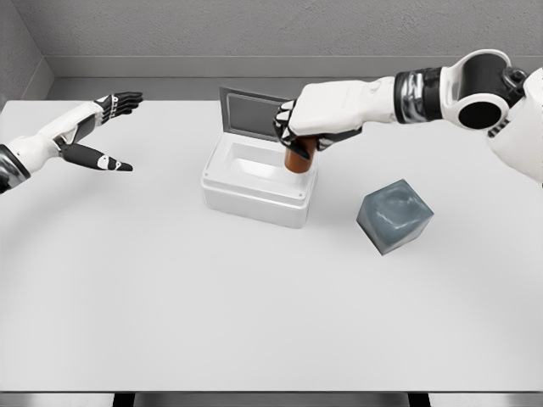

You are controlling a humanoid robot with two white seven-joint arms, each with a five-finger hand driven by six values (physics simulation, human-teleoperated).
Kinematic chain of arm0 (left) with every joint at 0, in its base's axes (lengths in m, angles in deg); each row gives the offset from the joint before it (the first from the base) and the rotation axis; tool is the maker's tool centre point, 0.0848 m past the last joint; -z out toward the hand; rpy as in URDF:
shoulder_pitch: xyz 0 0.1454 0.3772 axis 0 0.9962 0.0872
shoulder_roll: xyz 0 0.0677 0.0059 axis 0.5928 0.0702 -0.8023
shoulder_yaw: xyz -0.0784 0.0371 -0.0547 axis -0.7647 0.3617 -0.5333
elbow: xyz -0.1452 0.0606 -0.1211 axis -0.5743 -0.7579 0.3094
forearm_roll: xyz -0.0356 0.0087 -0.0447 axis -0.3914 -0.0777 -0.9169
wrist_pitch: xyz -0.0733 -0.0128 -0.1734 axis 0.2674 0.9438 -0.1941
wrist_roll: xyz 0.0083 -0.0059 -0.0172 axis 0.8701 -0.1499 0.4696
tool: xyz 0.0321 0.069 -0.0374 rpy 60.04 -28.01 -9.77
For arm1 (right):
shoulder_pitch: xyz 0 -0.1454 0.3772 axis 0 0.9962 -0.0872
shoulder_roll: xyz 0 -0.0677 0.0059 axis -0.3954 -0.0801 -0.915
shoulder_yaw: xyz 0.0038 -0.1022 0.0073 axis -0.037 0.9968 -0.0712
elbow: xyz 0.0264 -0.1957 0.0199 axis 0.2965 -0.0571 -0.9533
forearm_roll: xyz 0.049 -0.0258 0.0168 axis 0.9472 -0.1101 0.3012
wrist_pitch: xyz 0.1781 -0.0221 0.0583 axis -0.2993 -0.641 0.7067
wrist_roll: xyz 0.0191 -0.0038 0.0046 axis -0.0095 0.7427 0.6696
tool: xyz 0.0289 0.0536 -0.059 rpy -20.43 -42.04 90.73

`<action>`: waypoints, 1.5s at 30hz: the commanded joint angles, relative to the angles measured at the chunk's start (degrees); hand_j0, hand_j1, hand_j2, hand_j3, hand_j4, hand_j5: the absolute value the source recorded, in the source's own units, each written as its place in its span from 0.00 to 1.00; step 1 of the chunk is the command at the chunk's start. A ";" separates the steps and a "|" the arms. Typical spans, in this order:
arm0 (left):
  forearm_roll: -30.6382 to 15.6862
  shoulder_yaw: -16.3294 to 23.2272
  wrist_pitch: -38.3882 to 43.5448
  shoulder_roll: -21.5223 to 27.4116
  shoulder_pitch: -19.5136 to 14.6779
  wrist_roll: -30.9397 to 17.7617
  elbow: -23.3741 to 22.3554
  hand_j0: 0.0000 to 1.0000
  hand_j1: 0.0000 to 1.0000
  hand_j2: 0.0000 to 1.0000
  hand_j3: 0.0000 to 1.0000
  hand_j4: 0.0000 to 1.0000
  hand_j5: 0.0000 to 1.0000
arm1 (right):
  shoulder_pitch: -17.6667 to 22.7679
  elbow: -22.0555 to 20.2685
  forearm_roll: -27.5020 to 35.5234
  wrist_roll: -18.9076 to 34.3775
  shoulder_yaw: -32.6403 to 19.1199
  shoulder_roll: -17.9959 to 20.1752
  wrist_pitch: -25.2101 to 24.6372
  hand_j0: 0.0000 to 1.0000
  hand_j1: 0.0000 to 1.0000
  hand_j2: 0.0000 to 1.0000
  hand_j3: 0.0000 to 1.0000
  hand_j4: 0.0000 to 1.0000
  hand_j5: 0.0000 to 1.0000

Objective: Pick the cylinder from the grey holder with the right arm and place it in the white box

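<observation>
Right hand (304,127) has fingers wrapped tight round a short rust-brown cylinder (298,158), upright w/ long axis vertical, over the white box's (254,197) right rim. Grey holder (394,216) sits nearby; left hand (100,127) hangs w/ fingers spread.

Both arms wear smooth white shells with black showing at the joints. The right arm (441,89) has a ribbed dark and silver wrist band and a large round black joint ringed in white near its upper end. The left hand (100,127) and the right hand (310,127) have white backs and black fingers, the left's with small pale marks.
</observation>
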 commanded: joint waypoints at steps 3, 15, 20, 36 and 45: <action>-0.46 -0.11 0.10 0.01 0.00 0.01 0.06 1.00 1.00 1.00 1.00 1.00 1.00 | -0.09 4.76 0.14 -0.06 0.88 -1.95 -0.15 0.20 0.20 0.20 0.20 0.20 0.20; -0.64 -0.20 0.10 0.01 0.18 0.01 -0.11 1.00 1.00 1.00 1.00 1.00 1.00 | -0.53 6.52 0.14 -0.06 2.90 -2.48 -0.15 0.20 0.20 0.20 0.20 0.20 0.20; -0.64 -0.20 0.10 0.01 0.18 0.01 -0.11 1.00 1.00 1.00 1.00 1.00 1.00 | -0.88 7.66 0.14 -0.06 2.81 -2.92 -0.15 0.20 0.20 0.20 0.20 0.20 0.20; -0.64 -0.20 0.10 -0.07 0.18 0.01 -0.11 1.00 1.00 1.00 1.00 1.00 1.00 | -0.97 7.75 0.40 -0.06 2.81 -3.36 -0.15 0.23 0.23 0.23 0.23 0.23 0.23; -0.64 -0.20 0.10 0.01 0.18 0.01 -0.11 1.00 1.00 1.00 1.00 1.00 1.00 | -1.06 7.57 0.31 -0.06 2.81 -3.18 -0.15 0.23 0.23 0.23 0.23 0.23 0.23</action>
